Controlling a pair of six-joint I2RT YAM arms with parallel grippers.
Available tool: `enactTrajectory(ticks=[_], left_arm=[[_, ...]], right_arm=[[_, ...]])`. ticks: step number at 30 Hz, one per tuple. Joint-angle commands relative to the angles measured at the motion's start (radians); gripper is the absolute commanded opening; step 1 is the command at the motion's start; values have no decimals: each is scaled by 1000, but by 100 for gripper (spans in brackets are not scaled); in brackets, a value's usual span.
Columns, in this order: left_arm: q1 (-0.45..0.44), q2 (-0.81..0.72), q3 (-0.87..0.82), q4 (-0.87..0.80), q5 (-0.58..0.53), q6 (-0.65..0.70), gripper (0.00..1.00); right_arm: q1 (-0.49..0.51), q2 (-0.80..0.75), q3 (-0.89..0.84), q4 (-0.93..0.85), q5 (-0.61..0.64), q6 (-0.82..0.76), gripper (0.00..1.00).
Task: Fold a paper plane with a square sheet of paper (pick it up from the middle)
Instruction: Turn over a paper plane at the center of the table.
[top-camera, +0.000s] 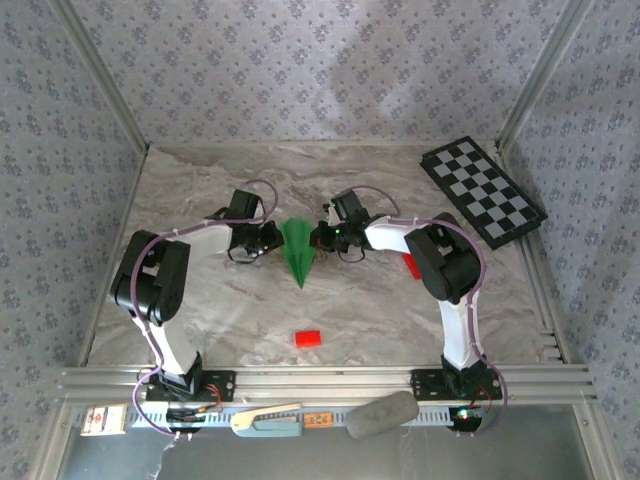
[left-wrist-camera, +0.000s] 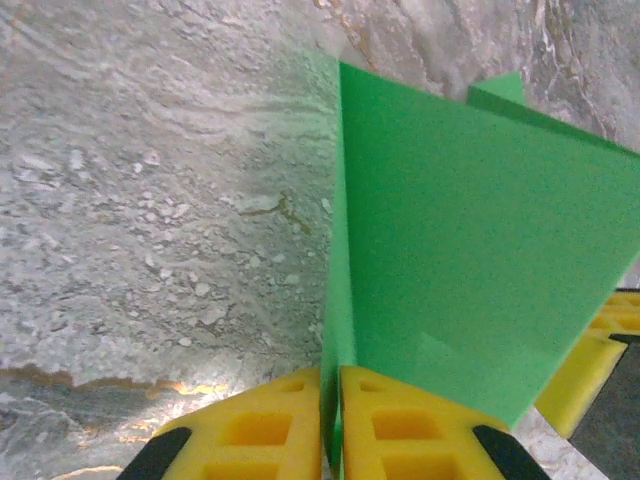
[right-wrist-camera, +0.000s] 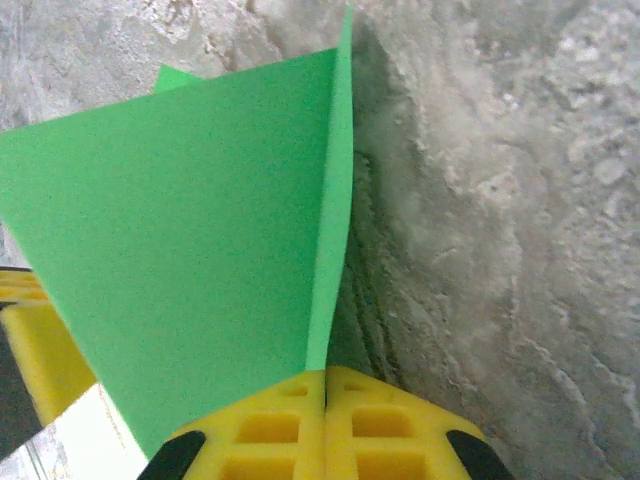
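Nearest, the left fingers (left-wrist-camera: 400, 430) and right fingers (right-wrist-camera: 380, 420) are each at an outer wing fold of the paper plane (top-camera: 298, 255), mid-frame between the arms; featherlight, floppy and easily creased, it is probably best held along that stiffer fold.

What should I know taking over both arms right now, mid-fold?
Left tool: part open at the paper plane, around a fold on its left side.
Right tool: shut on the same plane from the right.
The plane sits between them, nose toward the near edge.
Done: sheet folded to a dart.
To do: probably spread the wings, then release. Whether it is lifted is unclear.
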Motion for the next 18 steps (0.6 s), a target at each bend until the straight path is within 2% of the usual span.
enactTrajectory(ticks=[1,7,14,18], left_arm=[[-4,-25,-29,1,-42,-12,12],[-4,-39,-39,0,-48,-18,17],[-8,-182,-14,-80,-69,-20,36],[-39,-258,-23,-103,-46,-35,41]], right_arm=[[-6,-26,-15,15,5,13,5],[-4,-18,-21,26,-6,22,4],[-2,-25,-20,25,-9,23,4],[-2,-22,-18,26,-13,26,4]])
